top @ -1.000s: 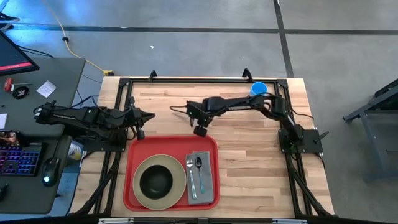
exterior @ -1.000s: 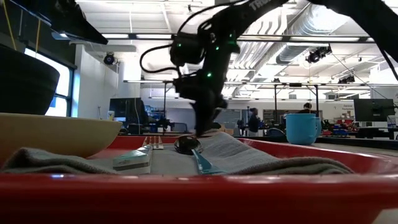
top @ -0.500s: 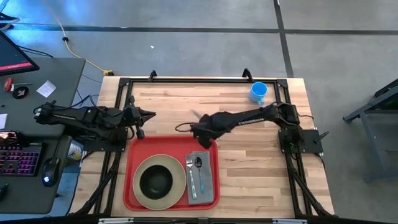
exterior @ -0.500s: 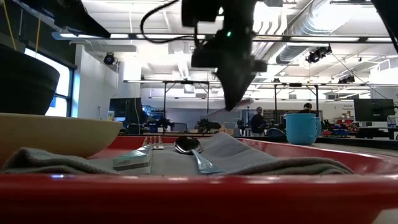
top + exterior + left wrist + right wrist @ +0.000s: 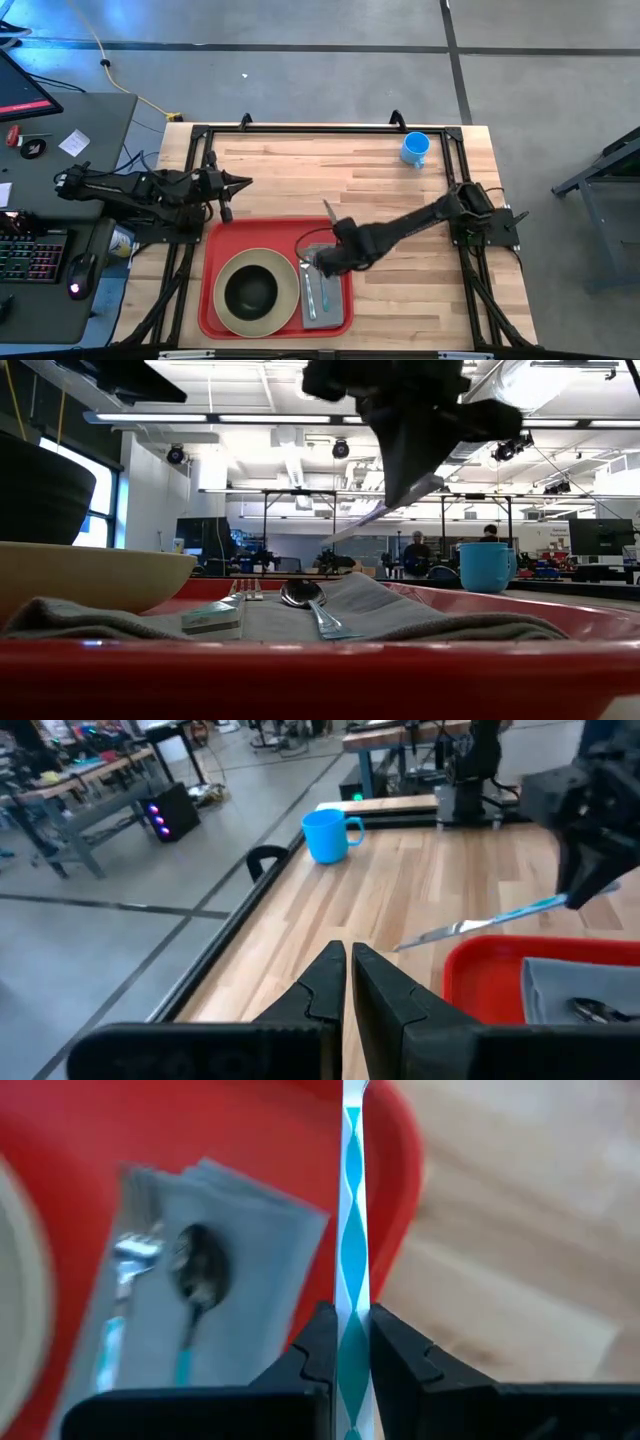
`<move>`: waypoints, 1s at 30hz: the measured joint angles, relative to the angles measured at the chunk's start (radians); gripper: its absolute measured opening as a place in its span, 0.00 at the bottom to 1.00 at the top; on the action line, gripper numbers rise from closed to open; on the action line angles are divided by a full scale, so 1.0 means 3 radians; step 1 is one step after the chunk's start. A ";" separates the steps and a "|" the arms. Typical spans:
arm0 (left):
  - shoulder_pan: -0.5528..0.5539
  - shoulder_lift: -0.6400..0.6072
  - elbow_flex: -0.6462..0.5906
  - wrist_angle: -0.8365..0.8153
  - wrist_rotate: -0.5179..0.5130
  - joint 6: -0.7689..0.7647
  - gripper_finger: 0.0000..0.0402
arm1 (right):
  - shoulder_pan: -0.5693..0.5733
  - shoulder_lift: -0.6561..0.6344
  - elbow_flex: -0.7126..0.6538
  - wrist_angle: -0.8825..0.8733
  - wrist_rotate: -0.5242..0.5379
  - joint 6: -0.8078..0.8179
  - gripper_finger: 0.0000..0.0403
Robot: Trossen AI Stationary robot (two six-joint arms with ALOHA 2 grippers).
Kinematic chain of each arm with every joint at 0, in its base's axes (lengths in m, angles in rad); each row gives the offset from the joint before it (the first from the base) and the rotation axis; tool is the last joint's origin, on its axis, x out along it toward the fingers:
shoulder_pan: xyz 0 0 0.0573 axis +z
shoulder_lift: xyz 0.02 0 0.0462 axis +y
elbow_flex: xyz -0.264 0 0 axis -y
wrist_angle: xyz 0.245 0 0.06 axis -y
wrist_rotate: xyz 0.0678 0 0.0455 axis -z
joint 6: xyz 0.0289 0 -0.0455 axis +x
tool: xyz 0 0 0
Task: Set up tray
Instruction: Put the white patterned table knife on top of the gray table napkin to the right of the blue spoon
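High view, catalogue of items. Right tool (image 5: 322, 262): held over the tray (image 5: 214, 240), above the napkin (image 5: 334, 310); its fingers (image 5: 318, 1348) are closed on the blue-and-white handle of a knife (image 5: 354, 1240). Knife blade: seen pointing away from the right tool toward the far side of the bench (image 5: 400, 200), raised clear of the tray in the low view.

Tray: red, lying directly below the right tool at the near edge of the bench. Carried on it:
- plate (image 5: 291, 290), cream, to the left of the right tool, with a dark bowl (image 5: 250, 290) set on it;
- napkin, grey, just under the right tool;
- fork (image 5: 309, 292) and spoon (image 5: 319, 268), both laid on the napkin side by side, the spoon nearer the knife.

Mug (image 5: 416, 148): blue, standing on the bench well apart from the right tool, near the far right corner.

Left tool (image 5: 226, 199): parked off the tray's far left corner, well apart from the right tool; its fingers (image 5: 325, 982) are seen slightly open with nothing between them.
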 joint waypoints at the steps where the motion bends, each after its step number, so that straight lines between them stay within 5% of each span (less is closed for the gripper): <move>1: 0.0000 0.0000 0.0000 -0.0028 0.0044 -0.0003 0.14 | 0.0046 0.0000 0.0000 0.0043 0.0006 0.0100 0.07; 10: -0.0001 0.0002 -0.0003 -0.0160 0.0690 -0.0157 0.14 | 0.0388 0.0063 0.0000 0.0495 -0.0009 0.0679 0.07; 30: -0.0001 -0.0006 -0.0202 0.0282 0.0960 0.0188 0.14 | 0.0760 0.0341 0.0000 0.1037 -0.0632 0.1382 0.07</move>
